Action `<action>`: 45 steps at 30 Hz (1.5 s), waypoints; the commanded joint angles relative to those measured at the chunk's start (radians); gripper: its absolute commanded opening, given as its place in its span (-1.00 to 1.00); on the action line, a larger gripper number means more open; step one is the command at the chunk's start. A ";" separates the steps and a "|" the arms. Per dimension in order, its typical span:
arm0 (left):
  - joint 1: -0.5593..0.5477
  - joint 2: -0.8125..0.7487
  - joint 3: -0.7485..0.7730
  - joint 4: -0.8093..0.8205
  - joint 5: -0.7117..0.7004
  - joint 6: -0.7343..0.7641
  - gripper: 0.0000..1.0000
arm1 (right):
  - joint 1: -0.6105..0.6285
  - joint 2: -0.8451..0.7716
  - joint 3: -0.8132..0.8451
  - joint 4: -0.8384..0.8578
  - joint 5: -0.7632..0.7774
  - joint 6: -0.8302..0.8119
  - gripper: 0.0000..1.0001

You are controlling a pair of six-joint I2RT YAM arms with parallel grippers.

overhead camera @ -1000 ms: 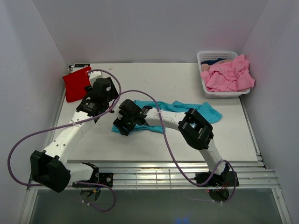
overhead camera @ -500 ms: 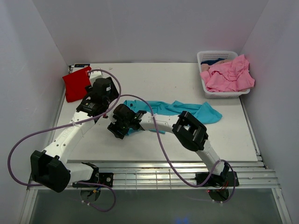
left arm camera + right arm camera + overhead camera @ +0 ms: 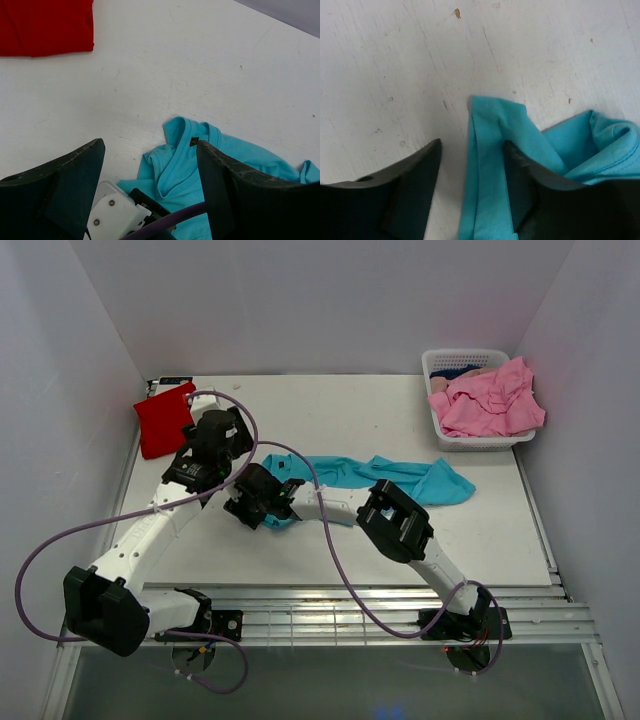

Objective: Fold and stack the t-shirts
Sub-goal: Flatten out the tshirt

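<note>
The teal t-shirt point(image 3: 385, 473) lies crumpled in a long strip across the middle of the table. My right gripper point(image 3: 245, 508) is at its left end. In the right wrist view it point(image 3: 472, 145) is open, and a folded teal hem point(image 3: 490, 165) lies between the fingers, close to the right one. My left gripper point(image 3: 232, 460) hovers just behind it, open wide and empty. In the left wrist view it point(image 3: 150, 145) looks down on the teal collar point(image 3: 186, 155). The red t-shirt point(image 3: 163, 418) lies folded at the back left. Pink shirts point(image 3: 490, 400) fill the basket.
The white slotted basket point(image 3: 440, 362) stands at the back right corner. The right arm's white link and purple cable point(image 3: 165, 220) cross under my left gripper. White walls close in the table on three sides.
My right gripper has slid left and slightly to the front along the teal shirt's left end, onto its hem. The left arm has barely moved.
</note>
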 commanded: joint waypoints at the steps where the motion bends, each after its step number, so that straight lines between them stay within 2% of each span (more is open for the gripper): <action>1: 0.006 -0.041 -0.015 0.019 0.011 0.006 0.69 | 0.006 0.039 0.032 -0.019 0.039 -0.015 -0.02; 3: 0.008 -0.046 -0.018 0.020 0.007 0.010 0.70 | 0.006 0.039 0.002 -0.019 0.048 -0.015 -0.24; 4: 0.009 -0.047 -0.018 0.020 0.007 0.011 0.70 | 0.008 0.039 -0.008 -0.020 0.053 -0.015 -0.50; 5: 0.011 -0.047 -0.018 0.022 0.009 0.011 0.70 | 0.008 0.042 -0.024 -0.026 0.061 -0.011 -0.66; 6: 0.012 -0.049 -0.018 0.022 0.009 0.013 0.70 | 0.008 0.045 -0.032 -0.028 0.071 -0.009 -0.80; 7: 0.012 -0.049 -0.017 0.023 0.009 0.010 0.70 | 0.008 0.045 -0.041 -0.030 0.073 -0.006 -0.84; 15: 0.020 -0.070 -0.026 0.031 0.003 0.017 0.71 | 0.006 -0.011 -0.075 0.006 0.203 0.054 -0.85; 20: 0.029 -0.096 -0.029 0.033 -0.022 0.020 0.71 | 0.006 -0.256 -0.118 0.068 0.381 0.046 -0.85; 24: 0.046 -0.111 -0.029 0.040 -0.016 0.013 0.70 | -0.003 -0.376 -0.078 0.062 0.525 -0.050 -0.85; 29: 0.061 -0.128 -0.049 0.057 0.003 -0.004 0.69 | -0.062 -0.465 0.029 0.058 0.568 -0.060 -0.85; 35: 0.080 -0.122 -0.052 0.069 0.049 -0.017 0.68 | -0.144 -0.482 0.191 0.064 0.662 -0.092 -0.85; 39: 0.089 -0.110 -0.055 0.086 0.086 -0.015 0.66 | -0.248 -0.485 0.291 0.030 0.705 -0.107 -0.85; 42: 0.092 -0.084 -0.054 0.088 0.131 -0.018 0.63 | -0.331 -0.516 0.275 0.020 0.748 -0.112 -0.85; 45: 0.092 -0.055 -0.055 0.092 0.164 -0.027 0.60 | -0.418 -0.592 0.161 0.018 0.794 -0.101 -0.85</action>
